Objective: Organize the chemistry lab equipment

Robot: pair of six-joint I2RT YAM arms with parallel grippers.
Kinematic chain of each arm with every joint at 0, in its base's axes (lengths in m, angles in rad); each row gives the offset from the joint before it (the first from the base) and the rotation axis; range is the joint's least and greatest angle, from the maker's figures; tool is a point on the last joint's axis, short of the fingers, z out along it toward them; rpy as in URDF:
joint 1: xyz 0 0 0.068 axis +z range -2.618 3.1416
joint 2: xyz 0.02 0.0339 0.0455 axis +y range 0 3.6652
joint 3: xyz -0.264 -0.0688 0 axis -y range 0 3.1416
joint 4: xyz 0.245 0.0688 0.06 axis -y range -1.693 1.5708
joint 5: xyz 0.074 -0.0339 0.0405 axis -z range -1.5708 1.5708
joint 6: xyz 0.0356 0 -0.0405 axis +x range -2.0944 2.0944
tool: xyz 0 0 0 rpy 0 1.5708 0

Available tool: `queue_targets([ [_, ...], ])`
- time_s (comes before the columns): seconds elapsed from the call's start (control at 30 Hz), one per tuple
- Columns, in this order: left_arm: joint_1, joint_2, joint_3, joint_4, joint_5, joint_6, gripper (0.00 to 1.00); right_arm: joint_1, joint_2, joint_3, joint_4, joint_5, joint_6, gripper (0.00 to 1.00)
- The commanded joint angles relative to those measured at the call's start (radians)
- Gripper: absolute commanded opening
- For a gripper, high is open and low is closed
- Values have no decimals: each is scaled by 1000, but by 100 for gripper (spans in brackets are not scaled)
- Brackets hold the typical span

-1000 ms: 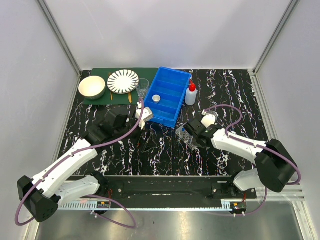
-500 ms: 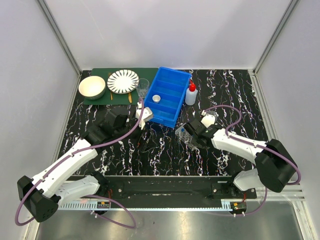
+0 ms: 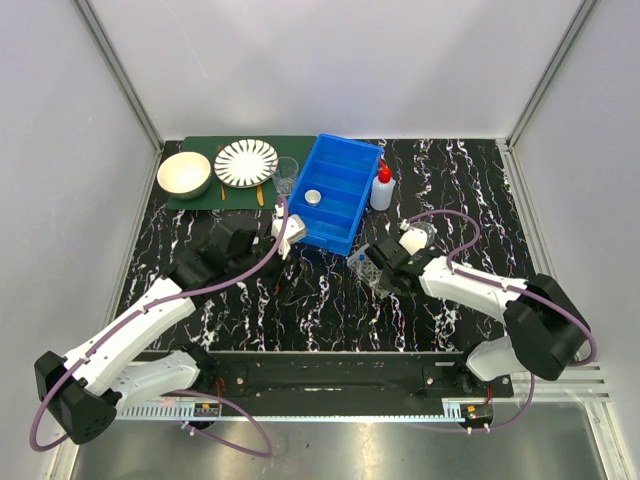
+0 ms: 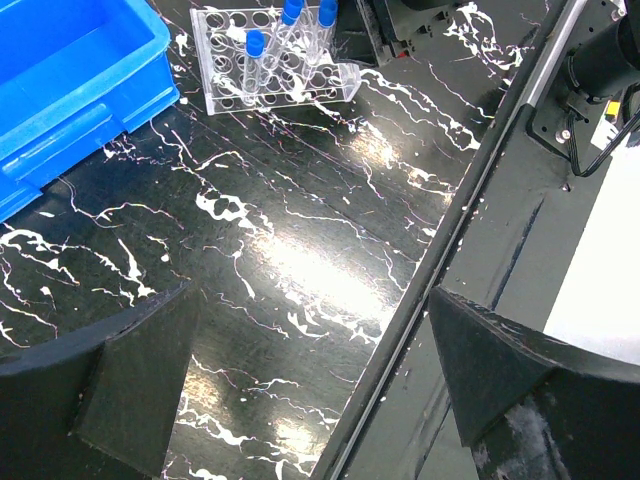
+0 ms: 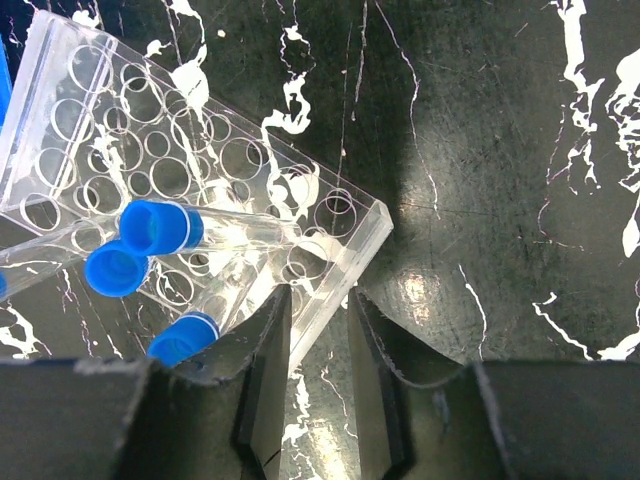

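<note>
The clear tube rack point(image 3: 366, 266) stands on the black marbled table just right of the blue bin. My right gripper point(image 3: 383, 272) is shut on the tube rack point(image 5: 200, 170), and my right gripper's jaws point(image 5: 318, 300) straddle its near edge wall. Four blue-capped tubes point(image 5: 155, 228) lean in the rack. My left gripper point(image 3: 285, 270) is open above bare table, and in its wrist view my left gripper point(image 4: 310, 400) holds nothing, with the rack point(image 4: 270, 65) far ahead. A white red-nozzled squeeze bottle point(image 3: 381, 188), a small clear beaker point(image 3: 286, 172) and a round lid point(image 3: 313, 197) are at the back.
The blue compartmented bin point(image 3: 350, 215) sits at the back centre with the lid inside. A striped plate point(image 3: 246, 162) and a cream bowl point(image 3: 184, 174) rest on a green mat point(image 3: 200, 200) at the back left. The metal front rail point(image 4: 470, 200) runs close to my left gripper.
My right gripper and the tube rack have shifted slightly left and away from me. The left arm has not moved.
</note>
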Motion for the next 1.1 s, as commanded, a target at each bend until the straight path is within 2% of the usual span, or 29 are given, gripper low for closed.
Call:
queue_targets([
  [0.0, -4, -22, -1, 26, 1, -7, 99, -3, 32, -10, 30, -10, 12, 33],
  [0.1, -4, -20, -1, 27, 1, -7, 99, -2, 29, -13, 30, -10, 14, 27],
  [0.27, -6, -20, -1, 26, -1, -5, 99, -2, 20, -16, 19, 1, 9, 9],
  [0.43, -6, -20, -1, 27, 1, -5, 99, -3, 6, -15, 2, 10, 9, 0],
  [1.07, -7, -25, -1, 24, 2, -5, 99, -3, -106, 14, -147, 92, 16, 0],
])
